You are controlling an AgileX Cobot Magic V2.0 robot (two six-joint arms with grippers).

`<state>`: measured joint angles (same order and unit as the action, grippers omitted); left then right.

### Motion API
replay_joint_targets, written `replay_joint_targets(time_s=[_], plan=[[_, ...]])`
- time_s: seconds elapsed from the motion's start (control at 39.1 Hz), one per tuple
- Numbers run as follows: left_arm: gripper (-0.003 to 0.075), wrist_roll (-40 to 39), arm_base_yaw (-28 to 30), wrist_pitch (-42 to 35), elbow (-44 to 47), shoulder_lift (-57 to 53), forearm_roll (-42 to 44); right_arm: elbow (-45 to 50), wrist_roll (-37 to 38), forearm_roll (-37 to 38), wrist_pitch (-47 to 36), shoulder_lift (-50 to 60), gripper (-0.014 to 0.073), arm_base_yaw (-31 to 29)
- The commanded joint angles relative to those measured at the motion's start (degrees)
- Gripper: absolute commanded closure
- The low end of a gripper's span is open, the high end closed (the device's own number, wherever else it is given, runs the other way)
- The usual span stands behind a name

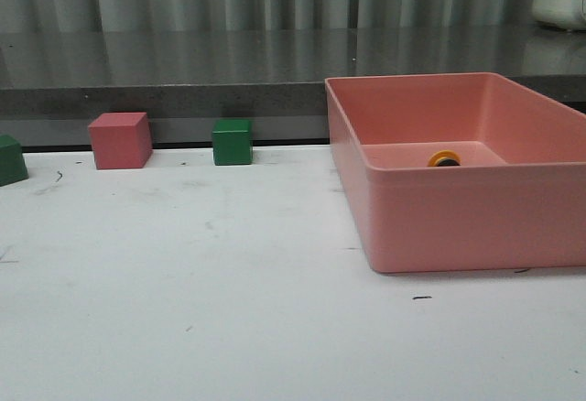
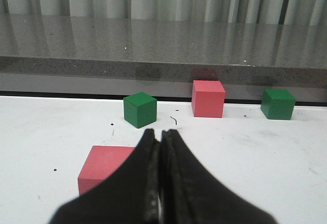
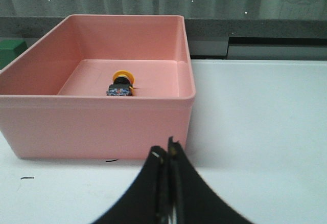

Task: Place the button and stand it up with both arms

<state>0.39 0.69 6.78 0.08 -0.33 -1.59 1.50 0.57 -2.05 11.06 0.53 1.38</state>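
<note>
The button (image 3: 121, 83), with a yellow cap and black body, lies on its side on the floor of the pink bin (image 3: 102, 124). In the front view its yellow cap (image 1: 444, 158) and part of its black body show over the bin's front wall (image 1: 476, 222). My right gripper (image 3: 167, 148) is shut and empty, well over the table in front of the bin's near corner. My left gripper (image 2: 160, 133) is shut and empty, over the table beside a pink cube (image 2: 102, 168). Neither gripper shows in the front view.
In the front view a pink cube (image 1: 120, 140) and a green cube (image 1: 232, 142) stand at the table's back edge, another green cube (image 1: 11, 159) at far left. The left wrist view shows two green cubes (image 2: 139, 109) (image 2: 277, 104) and a second pink cube (image 2: 208, 98). A grey counter runs behind.
</note>
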Motion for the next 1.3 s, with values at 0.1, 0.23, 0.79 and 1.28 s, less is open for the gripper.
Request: replay_joint_targets(time_s=[0.1,0.23,0.79,1.28], plan=[[0.0741,-0.39,0.14,-4.91,0.56,-1.34,-0.46,-0.23,-0.57,0.05,-4.4,1.09,0.0654,-0.24],[0.0741,-0.39,0.14,-4.91,0.56,-1.34,-0.46,-0.23,-0.57,0.05,-4.4,1.09,0.0654,-0.24],[0.0741,-0.39,0.14,-4.91,0.56,-1.34,-0.46,-0.23,-0.57,0.05,-4.4,1.09,0.0654,-0.24],[0.0741,-0.39,0.14,-19.79,-0.49,-1.11,-3.32,-1.72,-0.57,-0.2,-11.77,1.09,0.0653,-0.24]])
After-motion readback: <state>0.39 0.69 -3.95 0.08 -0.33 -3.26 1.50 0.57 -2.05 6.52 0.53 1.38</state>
